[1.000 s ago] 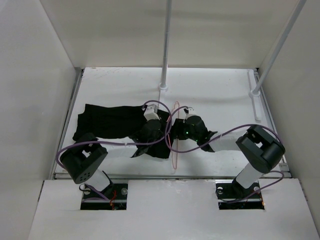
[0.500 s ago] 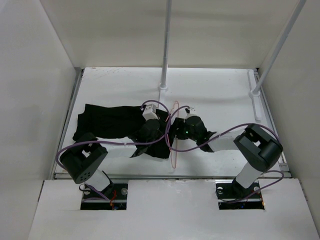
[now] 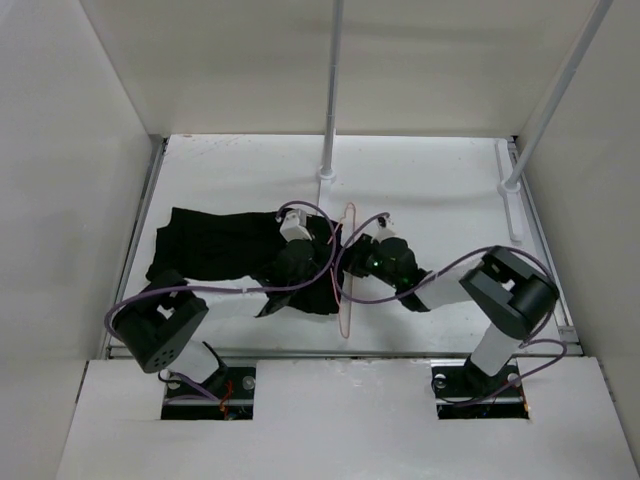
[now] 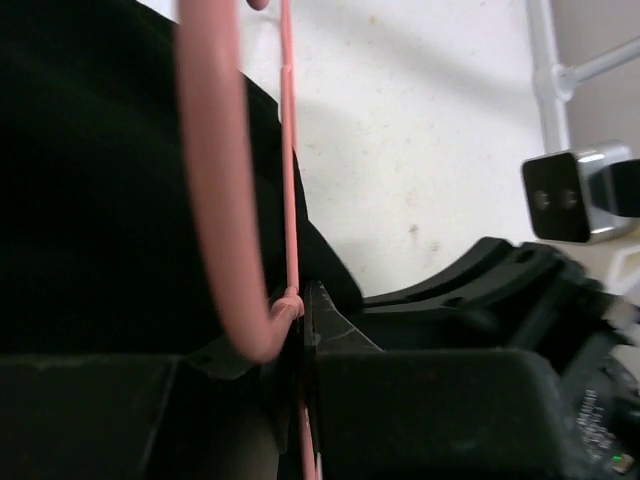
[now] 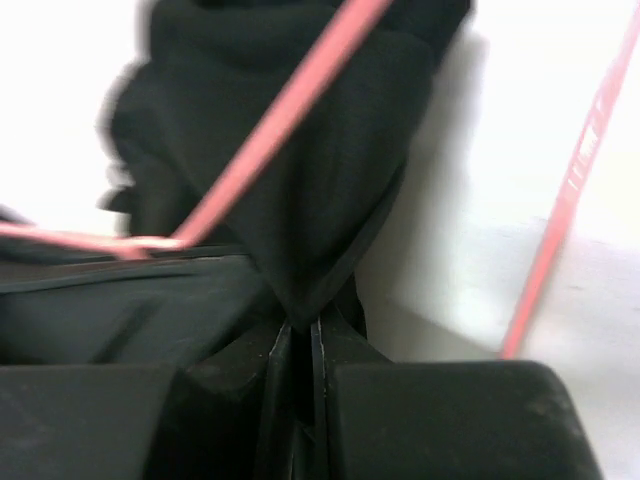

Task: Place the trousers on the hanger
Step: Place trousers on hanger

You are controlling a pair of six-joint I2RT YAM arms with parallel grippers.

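Trousers (image 5: pixel 330 200) — blurred, partly behind hanger (image 5: pixel 290 100)

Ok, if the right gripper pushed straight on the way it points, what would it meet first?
The black cloth trousers: the right gripper pinches a fold of them. The thin pink rod hanger crosses beyond, depth unclear.

Trousers (image 3: pixel 215 245): plain black, no print seen.
Hanger (image 3: pixel 346 318): pale pink-orange rod; read salmon pink in both wrist views.
Left gripper (image 4: pixel 305 320), right gripper (image 5: pixel 300 330): black.
Arms (image 3: pixel 160 330): black housings, white link sections.
Cables (image 3: pixel 230 288): purple.
Small light (image 3: pixel 373 263), at 3 o'clock from hanger: green.
Table (image 3: pixel 430 180): white, faint dark specks in left wrist view.
Poles (image 3: pixel 333 90), at 12 and 2 o'clock: white.
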